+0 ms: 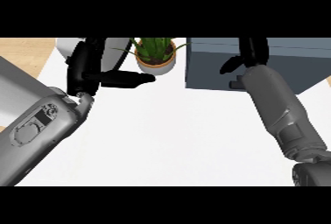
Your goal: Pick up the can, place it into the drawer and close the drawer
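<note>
Right hand [251, 54] hangs over the blue-grey drawer unit [284, 70] at the table's [168, 131] far right corner; open or clamped, can't tell, and the can doesn't show. Left hand [84, 65] rests open near the far left corner, thumb toward the potted plant [155, 59].

The desk [168, 140] is white, the cabinet [210, 65] slate blue, the plant [154, 47] green, its pot [157, 68] white with a tan band, and the forearms [278, 109] grey.

Two hands [87, 65] [251, 52], one potted plant [155, 54], one drawer [210, 65].
</note>
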{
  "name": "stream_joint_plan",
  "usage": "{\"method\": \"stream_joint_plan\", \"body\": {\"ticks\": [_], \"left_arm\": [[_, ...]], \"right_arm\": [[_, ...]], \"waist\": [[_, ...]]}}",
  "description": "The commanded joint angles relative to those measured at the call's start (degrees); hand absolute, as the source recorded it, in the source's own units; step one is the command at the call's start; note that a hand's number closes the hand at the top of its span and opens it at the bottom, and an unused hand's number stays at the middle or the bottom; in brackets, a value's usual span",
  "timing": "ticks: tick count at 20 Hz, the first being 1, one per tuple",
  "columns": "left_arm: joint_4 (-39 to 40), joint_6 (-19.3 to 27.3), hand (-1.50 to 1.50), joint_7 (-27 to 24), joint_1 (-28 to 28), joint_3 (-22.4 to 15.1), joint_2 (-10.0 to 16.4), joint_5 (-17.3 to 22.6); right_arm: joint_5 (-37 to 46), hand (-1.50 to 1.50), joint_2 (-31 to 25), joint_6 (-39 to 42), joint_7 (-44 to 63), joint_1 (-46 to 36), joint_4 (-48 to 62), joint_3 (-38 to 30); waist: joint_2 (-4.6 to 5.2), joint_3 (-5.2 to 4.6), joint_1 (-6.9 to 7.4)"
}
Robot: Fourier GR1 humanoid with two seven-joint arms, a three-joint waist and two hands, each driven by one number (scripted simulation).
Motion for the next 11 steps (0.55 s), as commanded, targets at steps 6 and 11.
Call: {"method": "stream_joint_plan", "body": {"ticks": [6, 11], "left_arm": [[-2.4, 0.2, -1.5, -1.0, 4.7, 1.2, 1.6, -0.6], [-2.0, -1.5, -1.5, -2.4, 6.7, 3.7, 1.3, -0.7]], "right_arm": [[-17.8, -1.5, 6.4, 7.8, -5.9, -5.0, -3.1, -13.7], [-19.2, -1.5, 5.6, 9.2, -7.2, -6.4, -2.3, -14.4]], "waist": [[-1.11, -0.1, -0.24], [-0.86, -0.24, -1.23]]}}
